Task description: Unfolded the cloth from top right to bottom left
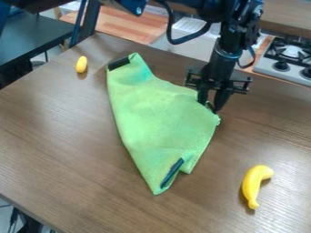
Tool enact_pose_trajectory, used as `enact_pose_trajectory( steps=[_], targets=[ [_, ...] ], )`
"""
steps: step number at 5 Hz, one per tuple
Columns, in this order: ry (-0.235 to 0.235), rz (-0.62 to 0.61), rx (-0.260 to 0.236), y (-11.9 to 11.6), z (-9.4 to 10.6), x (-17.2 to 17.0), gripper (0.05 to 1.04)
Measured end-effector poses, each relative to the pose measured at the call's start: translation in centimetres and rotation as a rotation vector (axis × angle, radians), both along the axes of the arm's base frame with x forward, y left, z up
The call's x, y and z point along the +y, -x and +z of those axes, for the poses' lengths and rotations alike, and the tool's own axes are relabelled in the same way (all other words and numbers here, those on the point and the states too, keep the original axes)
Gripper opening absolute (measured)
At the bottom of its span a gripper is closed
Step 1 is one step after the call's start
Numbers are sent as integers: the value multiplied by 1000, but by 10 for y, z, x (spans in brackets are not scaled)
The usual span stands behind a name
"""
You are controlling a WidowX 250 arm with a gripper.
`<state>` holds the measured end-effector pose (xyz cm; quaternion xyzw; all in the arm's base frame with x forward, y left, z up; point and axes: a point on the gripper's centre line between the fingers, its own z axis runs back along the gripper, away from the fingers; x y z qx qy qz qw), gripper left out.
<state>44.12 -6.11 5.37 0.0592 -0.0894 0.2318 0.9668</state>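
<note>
We see the black gripper [210, 107] right of the middle of the view, pointing down at the right corner of the green cloth [152, 109]. It is fairly narrow, but we cannot tell whether it has the cloth in its grasp.

From that corner, the cloth spreads leftward over the brown table [67, 150]. One end reaches up and left to a dark tab [118, 63]; the other tapers to a point toward us, with a dark strip [172, 173] near it and a small fold beside the strip.

Farther out, we find a yellow banana [255, 184] on the table at the lower right and a small yellow object [81, 64] at the upper left, near the tab. Beyond the table, at the upper right, we see a stove [290, 57].
</note>
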Motion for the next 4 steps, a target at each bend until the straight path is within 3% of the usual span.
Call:
enact_pose_trajectory(
  steps=[1, 2, 3, 4],
  targets=[
    [4, -7, 7, 2, -4, -1, 141],
    [21, -21, 17, 6, -8, -4, 57],
    [77, -45, -33, 8, 16, -8, 49],
    [158, -49, -145, 14, 65, 4, 49]
  ],
)
